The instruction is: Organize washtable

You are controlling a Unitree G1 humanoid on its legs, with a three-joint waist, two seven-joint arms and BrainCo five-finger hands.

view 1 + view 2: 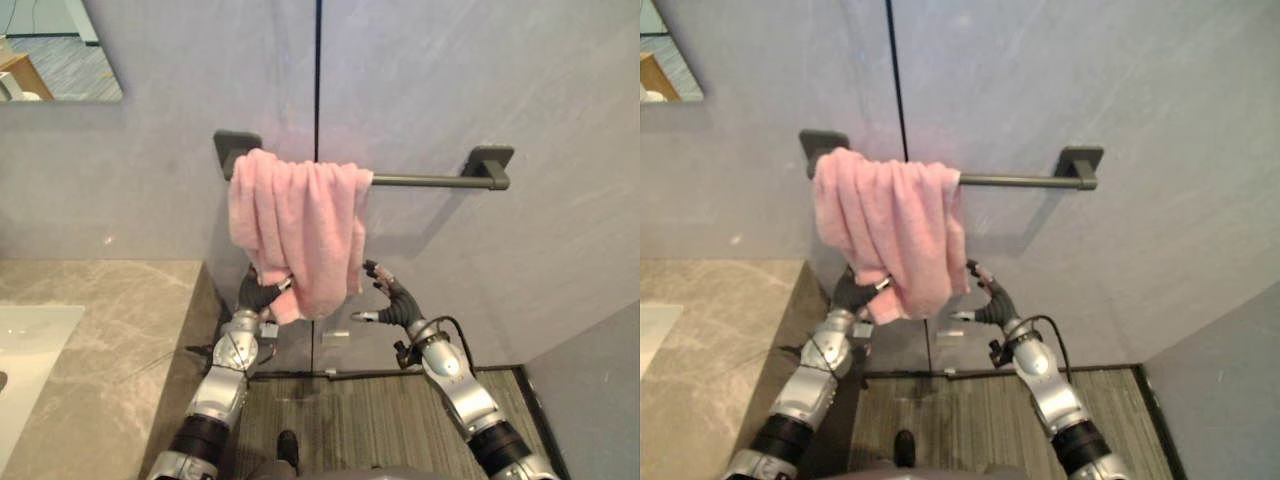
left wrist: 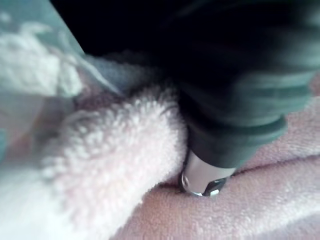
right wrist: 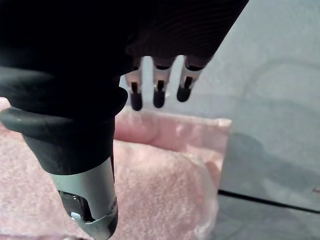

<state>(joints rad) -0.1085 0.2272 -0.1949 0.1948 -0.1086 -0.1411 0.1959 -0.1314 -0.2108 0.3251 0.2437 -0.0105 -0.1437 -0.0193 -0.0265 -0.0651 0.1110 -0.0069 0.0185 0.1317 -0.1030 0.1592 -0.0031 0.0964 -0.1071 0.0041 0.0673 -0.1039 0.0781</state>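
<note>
The head views take in the whole setting: a pink towel (image 1: 300, 225) hangs bunched over the left end of a dark towel bar (image 1: 430, 181) fixed to the grey wall, with the right half of the bar bare. To the left lies the grey marbled worktop (image 1: 110, 320) with a white basin (image 1: 25, 350) at its left edge, and the corner of a mirror (image 1: 60, 50) shows at the upper left.

From these views the left robot hand (image 1: 258, 293) is raised to the towel's lower left corner, and the cloth falls over it. Its wrist view adds what the head views cannot: the thumb (image 2: 205, 177) is sunk into the pile, with a thick fold of towel (image 2: 115, 165) bulging beside it, so the hand is pinching the cloth.

The right robot hand (image 1: 393, 302) is held up just beside the towel's lower right edge. Its wrist view shows the fingers (image 3: 157, 95) straight and spread, the thumb (image 3: 92, 200) apart from them, and the towel beyond. Whether the fingertips touch the cloth cannot be told.

The towel is fluffy, pale pink, and creased in long vertical folds.
</note>
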